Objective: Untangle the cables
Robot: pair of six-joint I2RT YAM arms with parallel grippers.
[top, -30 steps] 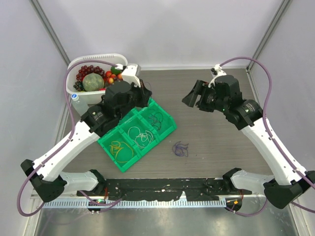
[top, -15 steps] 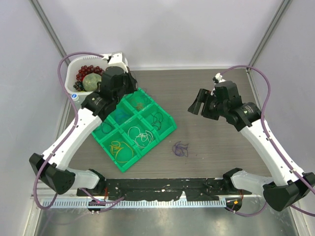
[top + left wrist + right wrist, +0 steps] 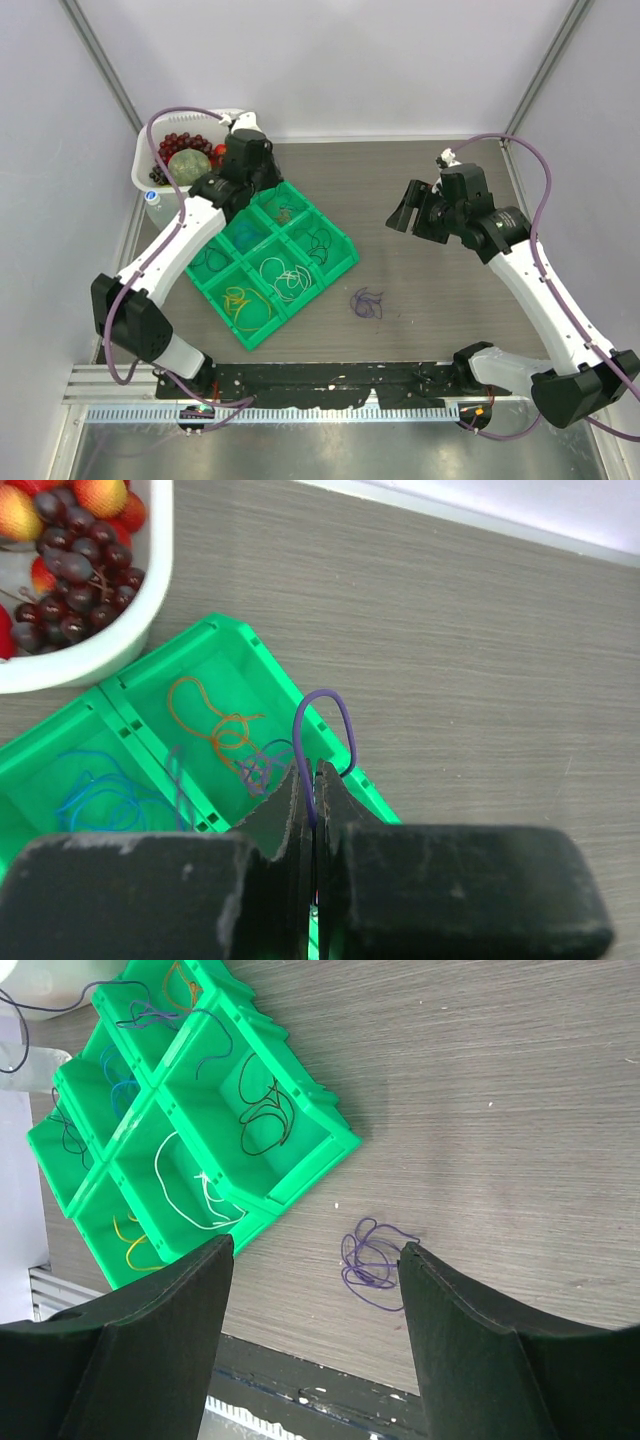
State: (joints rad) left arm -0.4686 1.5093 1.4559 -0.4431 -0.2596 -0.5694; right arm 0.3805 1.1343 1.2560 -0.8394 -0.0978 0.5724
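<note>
purple wire (image 3: 297, 730) lower end hidden in left end effector (image 3: 313, 772), fruit bowl (image 3: 130, 630) cut off top-left

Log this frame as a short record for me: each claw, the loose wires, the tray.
left claw: shut on a purple wire loop, over the green tray's far corner
right claw: open, empty, hovering above the table
purple bundle: lying on the table, outside the tray
in tray: orange wire, blue wire, black wire, white wire, yellow wire, separate compartments
</note>
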